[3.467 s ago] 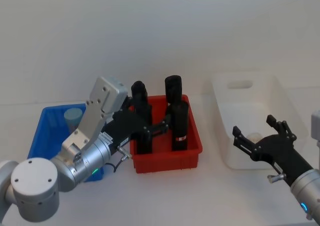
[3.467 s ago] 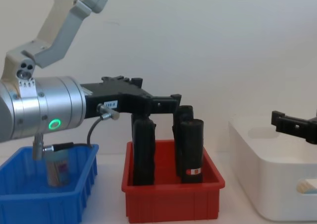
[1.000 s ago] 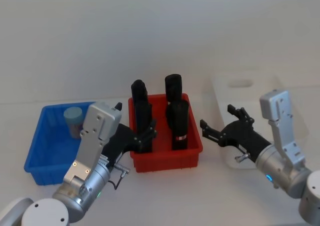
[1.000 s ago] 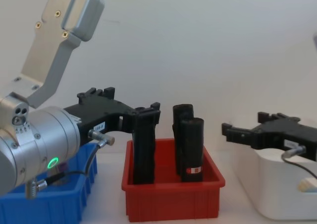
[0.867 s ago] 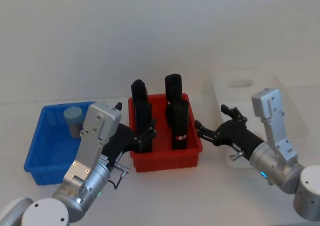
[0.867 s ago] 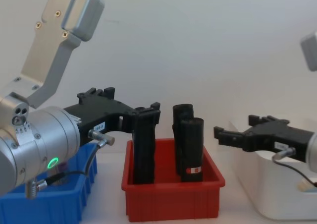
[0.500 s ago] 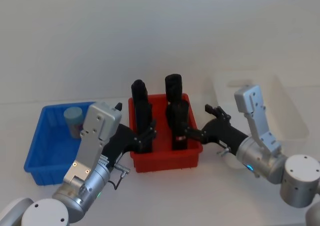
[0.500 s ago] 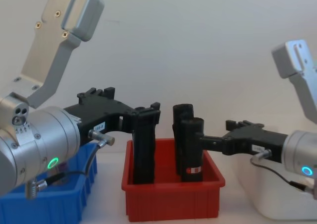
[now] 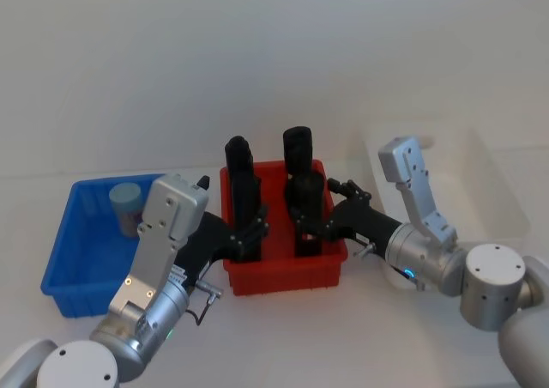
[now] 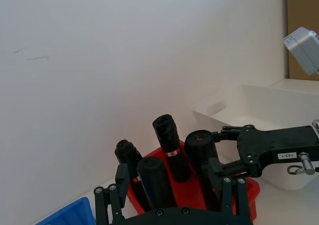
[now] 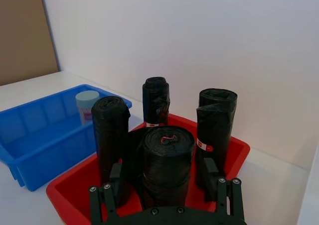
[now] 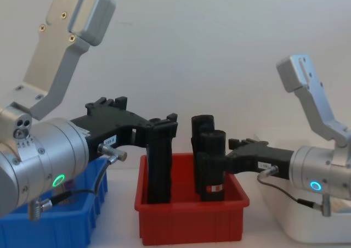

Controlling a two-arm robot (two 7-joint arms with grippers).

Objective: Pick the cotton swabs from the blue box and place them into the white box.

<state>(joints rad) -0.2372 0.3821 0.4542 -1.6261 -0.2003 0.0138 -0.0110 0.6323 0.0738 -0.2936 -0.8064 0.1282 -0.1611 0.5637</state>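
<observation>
The cotton swabs (image 9: 126,201) jar sits in the blue box (image 9: 73,255), not yet in the white box (image 9: 493,190). Right gripper (image 9: 310,218) spreads its fingers around a black roll (image 9: 306,209) (wrong item); left gripper (image 9: 249,233) hangs open, empty.

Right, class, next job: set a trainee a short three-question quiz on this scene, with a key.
1. True or false: the cotton swabs jar stands in the blue box.
2. The right gripper, open, has a finger on either side of: A) a black roll; B) the cotton swabs jar; C) the blue box's rim.
3. How many black rolls stand in the red bin, where the open left gripper also reaches?

Key: 1 true; 2 A; 3 four.
</observation>
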